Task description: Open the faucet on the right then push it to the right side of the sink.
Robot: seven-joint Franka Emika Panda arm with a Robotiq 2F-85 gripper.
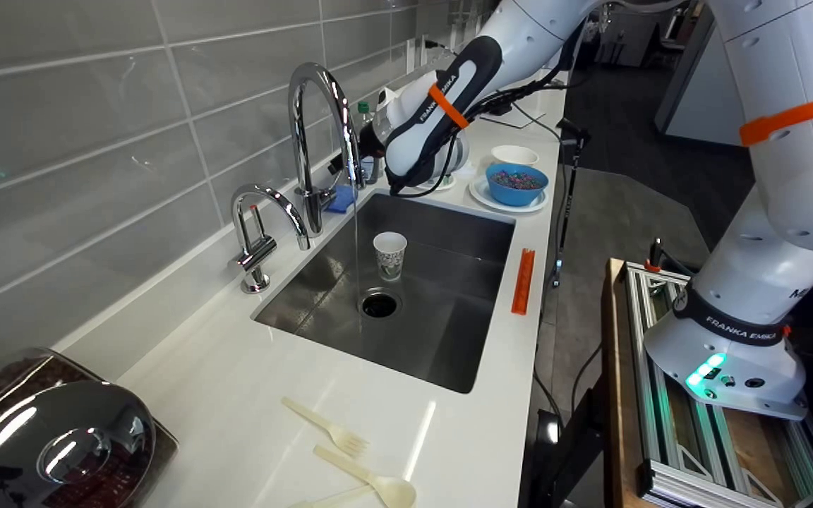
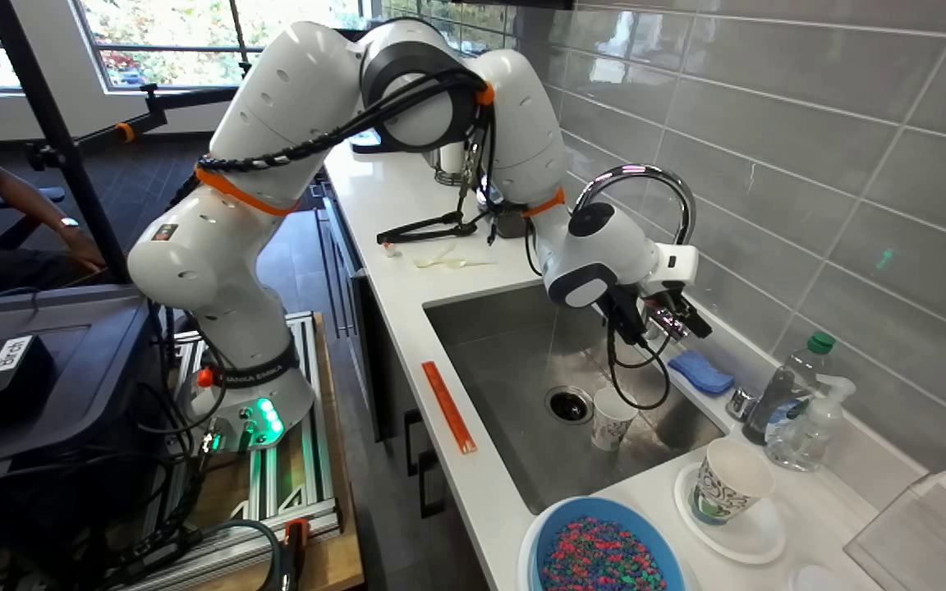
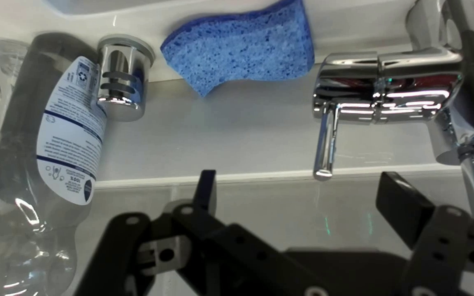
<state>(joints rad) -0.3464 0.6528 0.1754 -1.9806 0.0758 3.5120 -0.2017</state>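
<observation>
The gripper [image 3: 298, 189] has its fingers [image 3: 403, 207] wide apart, holding nothing. The long handle [image 3: 326, 142] of the tap [image 3: 422, 88] is ahead of it, tip pointing at the gap, nearer the tap-side finger. How far ahead is hard to tell.

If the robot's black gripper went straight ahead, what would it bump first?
Probably the thin chrome lever of the shiny metal faucet, seen between the jaws of the open black gripper; I can't tell how near.
</observation>
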